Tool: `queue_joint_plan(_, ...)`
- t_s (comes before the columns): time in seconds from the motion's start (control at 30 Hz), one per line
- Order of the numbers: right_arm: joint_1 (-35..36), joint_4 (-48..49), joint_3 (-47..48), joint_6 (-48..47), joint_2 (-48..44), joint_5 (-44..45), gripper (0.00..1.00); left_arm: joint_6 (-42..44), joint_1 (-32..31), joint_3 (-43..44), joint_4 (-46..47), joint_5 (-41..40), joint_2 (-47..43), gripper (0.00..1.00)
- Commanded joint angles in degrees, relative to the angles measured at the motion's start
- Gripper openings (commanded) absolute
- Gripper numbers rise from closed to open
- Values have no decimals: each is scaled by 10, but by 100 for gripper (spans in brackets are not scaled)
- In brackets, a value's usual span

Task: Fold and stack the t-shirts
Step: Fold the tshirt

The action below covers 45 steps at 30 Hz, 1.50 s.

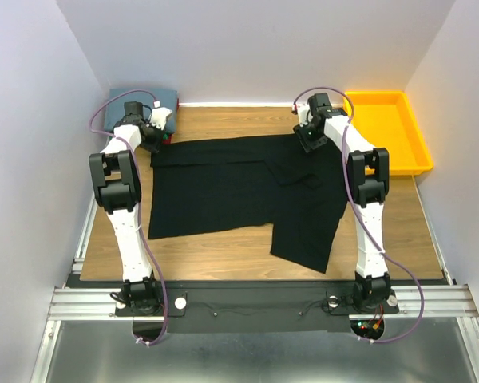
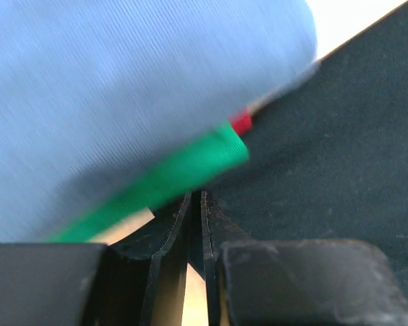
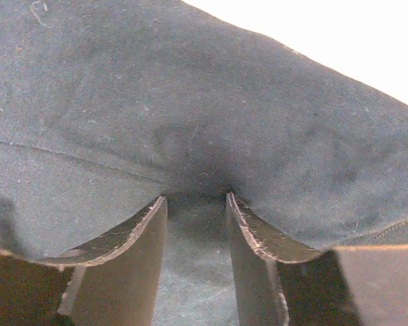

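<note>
Tee (image 1: 223, 187) on wood tbl (image 1: 215, 257), white walls (image 1: 263, 48)

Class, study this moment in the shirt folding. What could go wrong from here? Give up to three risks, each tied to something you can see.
1. The left gripper, nearly closed, sits where the black t-shirt meets the green t-shirt. A lift might drag the folded stack along.
2. The right gripper has its jaws apart over bunched black cloth. Closing could catch too little, and that corner may slip.
</note>
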Motion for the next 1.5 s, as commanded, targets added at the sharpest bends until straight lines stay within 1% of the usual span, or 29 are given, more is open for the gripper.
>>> queue_joint_plan(0.0,-2,14,23,17,49,31,48,10,10,44,-36,-11,13,24)
queue_joint_plan(0.03,-2,14,29,17,42,29,49,13,10,43,-38,-2,9,25)
queue_joint_plan(0.07,-2,13,25,17,17,3,52,16,10,33,-38,18,-9,27)
queue_joint_plan(0.1,-2,12,13,16,1,-5,53,18,10,25,-40,32,-23,29)
queue_joint_plan(0.13,-3,9,3,16,-15,-15,58,21,10,14,-40,61,-54,32)
queue_joint_plan(0.2,-2,7,-24,4,-60,-35,61,20,10,-21,-38,81,-90,34)
queue_joint_plan(0.23,-2,7,-55,1,-105,-42,63,18,10,-43,-38,98,-128,37)
queue_joint_plan(0.27,-2,4,-72,-6,-128,-42,65,15,10,-43,-40,104,-148,38)
queue_joint_plan(0.33,-2,2,-113,-20,-173,-52,69,6,10,-92,-30,112,-191,40)
queue_joint_plan(0.37,-3,0,-154,-27,-208,-54,69,4,9,-126,-27,116,-227,40)
queue_joint_plan(0.43,-2,-3,-190,-43,-239,-51,69,-1,10,-160,-24,115,-256,40)
queue_joint_plan(0.47,-2,-4,-228,-48,-260,-43,67,0,10,-193,-24,115,-280,41)
queue_joint_plan(0.53,-2,-5,-265,-60,-275,-39,65,3,10,-230,-20,112,-301,41)
queue_joint_plan(0.57,-2,-5,-293,-64,-286,-42,63,5,10,-265,-16,110,-317,40)
queue_joint_plan(0.7,-3,-4,-325,-72,-281,-63,59,9,10,-337,2,124,-343,40)
queue_joint_plan(0.77,-2,-3,-324,-71,-272,-68,58,10,5,-357,4,156,-351,40)
queue_joint_plan(0.9,-3,0,-331,-85,-259,-80,58,33,-52,-394,44,203,-398,43)
queue_joint_plan(0.93,-4,-1,-332,-89,-256,-80,58,43,-97,-397,53,205,-405,43)
queue_joint_plan(0.97,-4,0,-332,-91,-256,-80,58,50,-120,-397,63,200,-410,43)
queue_joint_plan(1.0,-5,0,-333,-93,-255,-82,58,59,-166,-395,87,196,-410,43)
queue_joint_plan(1.03,-7,-1,-334,-95,-255,-86,58,66,-185,-388,95,194,-405,43)
queue_joint_plan(1.1,-8,-1,-339,-100,-254,-90,57,77,-225,-363,117,193,-380,43)
queue_joint_plan(1.13,-9,-1,-339,-100,-252,-90,56,100,-260,-353,123,196,-369,42)
queue_joint_plan(1.17,-9,-1,-340,-100,-248,-90,55,108,-279,-341,134,202,-350,42)
queue_joint_plan(1.23,-15,-1,-339,-99,-245,-96,53,128,-323,-330,180,201,-331,42)
queue_joint_plan(1.3,-23,-1,-333,-92,-240,-107,52,148,-349,-304,204,209,-296,42)
queue_joint_plan(1.37,-34,-2,-328,-86,-234,-118,50,155,-372,-288,224,202,-270,42)
queue_joint_plan(1.4,-38,-3,-327,-84,-232,-135,50,168,-392,-269,228,199,-245,42)
queue_joint_plan(1.47,-46,-10,-321,-79,-228,-149,50,174,-408,-247,253,188,-214,42)
